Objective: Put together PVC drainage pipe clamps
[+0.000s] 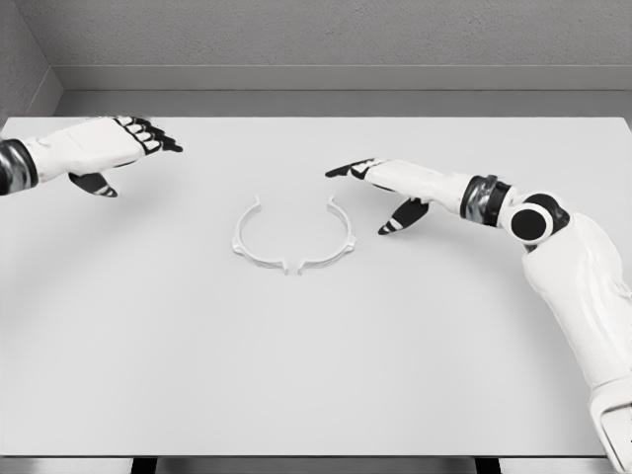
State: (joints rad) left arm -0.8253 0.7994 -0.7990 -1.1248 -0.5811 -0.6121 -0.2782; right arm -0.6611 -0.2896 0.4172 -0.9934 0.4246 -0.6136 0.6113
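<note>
Head view shows a white tabletop (118, 375) with two white clamp halves lying flat near its middle: the left clamp half (249, 240) curves like an open C facing three o'clock, the right clamp half (334, 237) mirrors it facing nine o'clock, and their lower ends nearly meet at six o'clock with a small gap, while the upper ends stand well apart at twelve o'clock. The right hand (380, 183) hovers just beside the right half, at its two o'clock, with its fingers (341, 170) stretched out, relaxed and holding nothing, the thumb hanging below. The left hand (104, 148) sits well apart from the parts, at about ten o'clock from the left half, its fingers loosely extended and likewise empty. The step in hand appears to be the approach to the halves before closing them into a ring. To do it well, the right hand should probably come down on the outer rim of its half rather than the thin tip, press lightly so the piece slides instead of tipping, and push toward nine o'clock. The left hand would need to brace the other half, since such light plastic is likely to skid away.
</note>
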